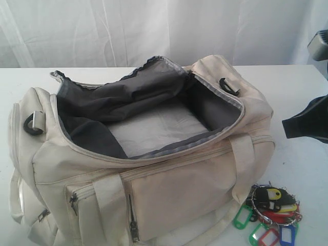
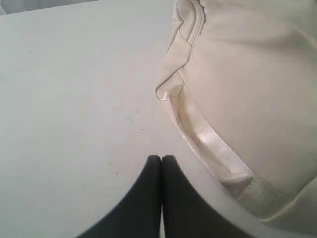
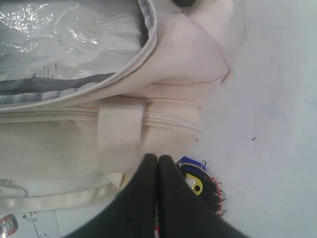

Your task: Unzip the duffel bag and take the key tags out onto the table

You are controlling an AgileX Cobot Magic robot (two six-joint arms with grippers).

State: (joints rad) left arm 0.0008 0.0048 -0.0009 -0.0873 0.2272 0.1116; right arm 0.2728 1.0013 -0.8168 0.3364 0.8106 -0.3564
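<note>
Cream duffel bag (image 1: 179,189) sits unzipped wide, no tags visible inside; key tags (image 1: 271,215) lie on the table (image 1: 302,169) just beside its front corner; left gripper (image 2: 161,158) and right gripper (image 3: 157,157) both pinched shut, empty, so task looks done.

We can read no word, brand or number anywhere. Faint dark print crosses the clear plastic sheet (image 3: 59,34) inside the duffel bag (image 3: 183,64), but it is too blurred to read. The key tags (image 1: 271,210) are too small to show any lettering.
</note>
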